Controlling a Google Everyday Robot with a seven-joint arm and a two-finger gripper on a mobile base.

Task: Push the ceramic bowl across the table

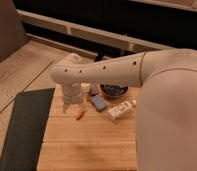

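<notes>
The ceramic bowl (pixel 114 90) is small, dark and glossy. It sits at the far edge of the light wooden table (pixel 87 147), partly hidden behind my white arm. My gripper (pixel 72 104) hangs down from the wrist near the table's far left corner. It is to the left of the bowl and apart from it, with several small items between them.
A blue flat object (pixel 98 102) and a white tube-like package (pixel 121 110) lie in front of the bowl. A small orange item (pixel 80 115) lies by the gripper. A cream object (pixel 85 88) stands behind the wrist. A dark grey mat (pixel 24 125) lies on the floor at left.
</notes>
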